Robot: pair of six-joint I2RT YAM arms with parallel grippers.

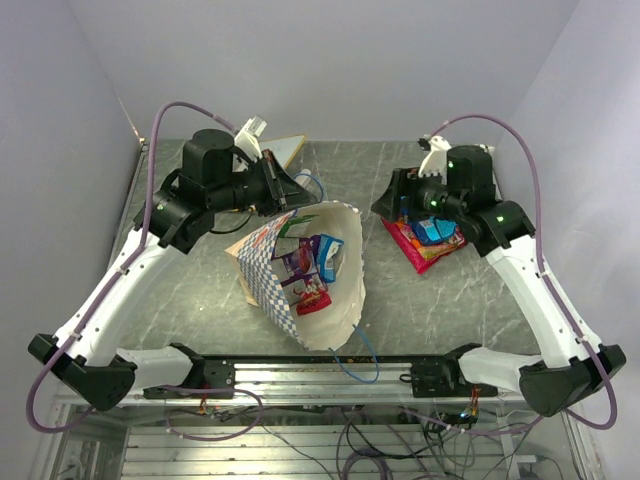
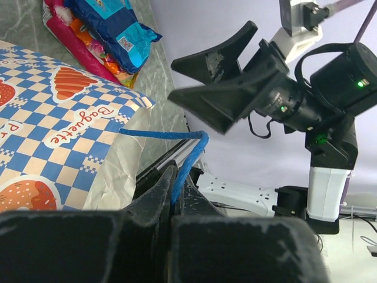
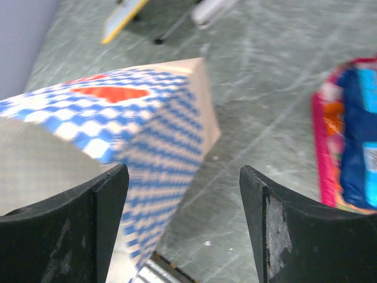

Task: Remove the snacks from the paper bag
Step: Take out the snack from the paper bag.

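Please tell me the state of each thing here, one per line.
Paper bag: mouth open, tilted.
Packets in the bag: inside, not taken out.
Red packet: out, flat on the table.
Blue packet: out, lying on top of it.
Left pincer: shut on the bag's blue handle.
Right pincer: open, empty.

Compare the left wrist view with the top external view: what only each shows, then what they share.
Only the left wrist view: "Baguette" printed on the paper bag. Only the top external view: the snacks inside the bag and the white board beyond it. Both: the bag, the left pincer shut on the blue string handle, the blue packet lying on a pink-red packet outside it, and the open right pincer.
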